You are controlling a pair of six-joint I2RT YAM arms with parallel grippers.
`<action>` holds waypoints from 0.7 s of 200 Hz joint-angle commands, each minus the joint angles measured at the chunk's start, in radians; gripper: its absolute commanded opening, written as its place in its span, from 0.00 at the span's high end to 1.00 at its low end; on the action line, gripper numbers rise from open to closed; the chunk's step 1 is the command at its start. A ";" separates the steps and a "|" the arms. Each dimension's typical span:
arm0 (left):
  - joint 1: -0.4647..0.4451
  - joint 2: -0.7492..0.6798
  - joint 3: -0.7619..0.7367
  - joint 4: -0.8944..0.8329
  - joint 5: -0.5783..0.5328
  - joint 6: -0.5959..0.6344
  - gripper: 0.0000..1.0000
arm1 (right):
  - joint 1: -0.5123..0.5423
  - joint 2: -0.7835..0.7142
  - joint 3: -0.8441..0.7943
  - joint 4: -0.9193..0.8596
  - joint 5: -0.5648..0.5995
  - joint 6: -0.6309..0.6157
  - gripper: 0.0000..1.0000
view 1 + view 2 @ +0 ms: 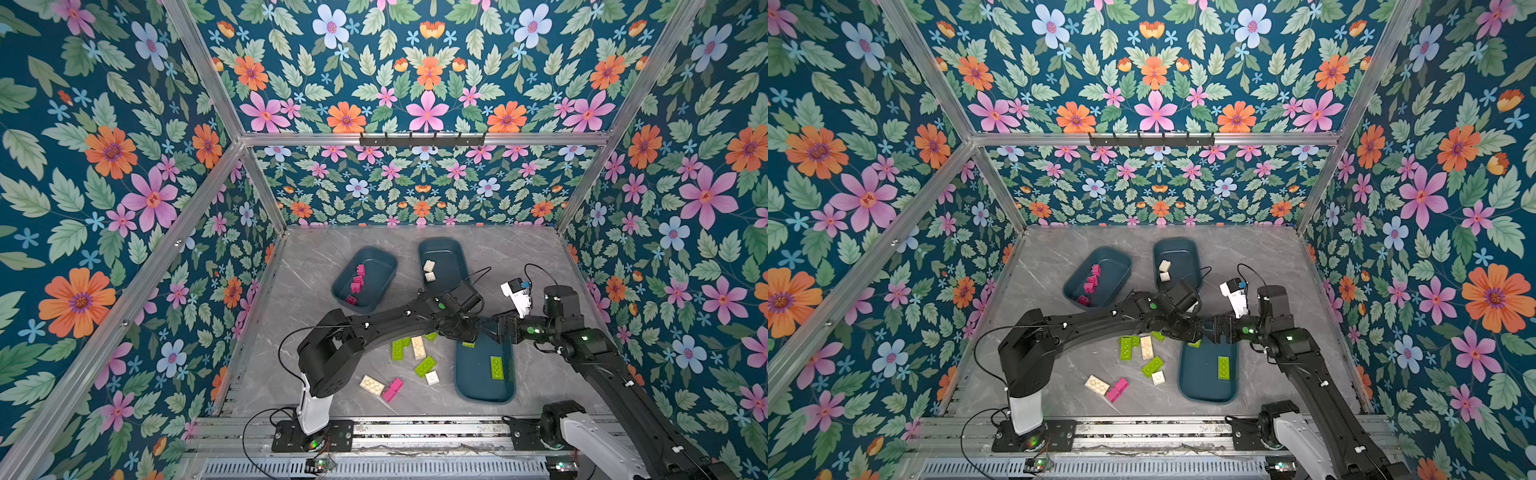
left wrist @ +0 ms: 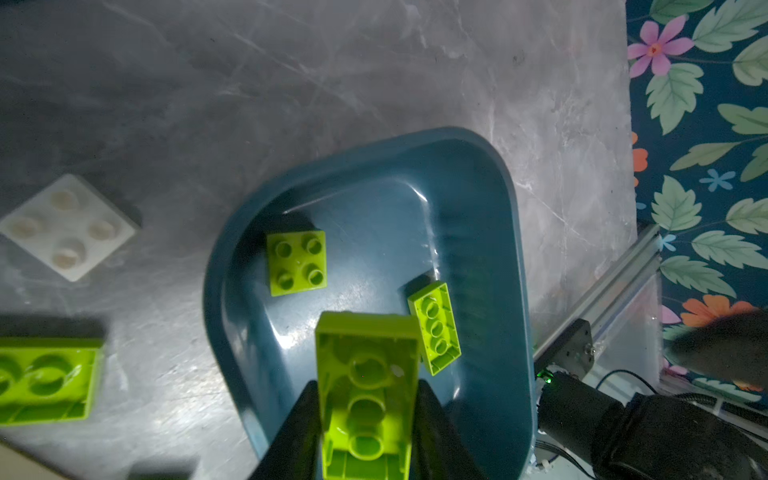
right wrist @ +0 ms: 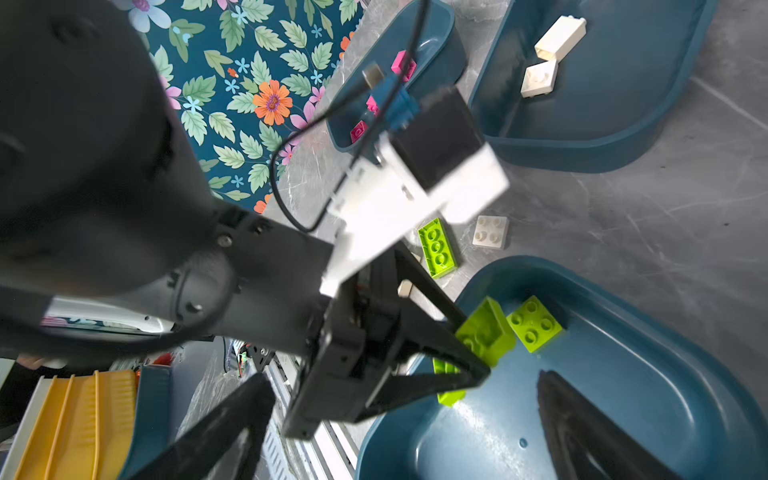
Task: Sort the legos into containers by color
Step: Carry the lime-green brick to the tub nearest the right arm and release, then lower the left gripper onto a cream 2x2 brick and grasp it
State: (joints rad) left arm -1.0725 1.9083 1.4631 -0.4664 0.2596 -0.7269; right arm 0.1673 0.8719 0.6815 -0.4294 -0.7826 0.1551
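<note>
My left gripper (image 2: 367, 386) is shut on a lime green oblong lego (image 2: 368, 386), held tilted over one end of the near right container (image 2: 478, 257). Two more green legos lie inside it, a square one (image 2: 297, 262) and an oblong one (image 2: 435, 328). In both top views the left gripper (image 1: 473, 328) meets my right gripper (image 1: 498, 326) above this container (image 1: 484, 395). The right gripper (image 3: 407, 378) stands wide open over the same container (image 3: 623, 374), holding nothing. The far left container (image 1: 380, 266) holds pink legos; the far middle one (image 1: 449, 249) holds two cream legos.
Loose legos lie on the grey table left of the near container: green (image 1: 424, 366), cream (image 1: 418, 347), a cream oblong (image 1: 372, 385), pink (image 1: 392, 389). The left arm (image 1: 374, 324) arches over them. A metal rail (image 1: 415, 432) runs along the front edge.
</note>
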 commanded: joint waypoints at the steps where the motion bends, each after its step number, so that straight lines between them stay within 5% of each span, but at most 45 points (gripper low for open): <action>1: 0.002 0.000 -0.008 0.034 0.002 -0.003 0.52 | 0.001 -0.007 0.008 -0.018 0.005 -0.018 0.01; 41: 0.028 -0.046 -0.005 -0.030 -0.026 0.013 0.28 | 0.001 -0.013 0.019 -0.028 -0.004 -0.034 0.01; 91: 0.064 -0.207 -0.126 -0.220 -0.138 -0.021 0.23 | 0.001 0.011 0.025 -0.018 -0.048 -0.036 0.01; 140: 0.118 -0.455 -0.381 -0.351 -0.235 -0.206 0.21 | 0.038 0.069 0.015 0.045 -0.101 -0.017 0.01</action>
State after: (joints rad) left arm -0.9829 1.5433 1.1786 -0.7170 0.0986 -0.8143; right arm 0.1810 0.9211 0.6991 -0.4324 -0.8471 0.1318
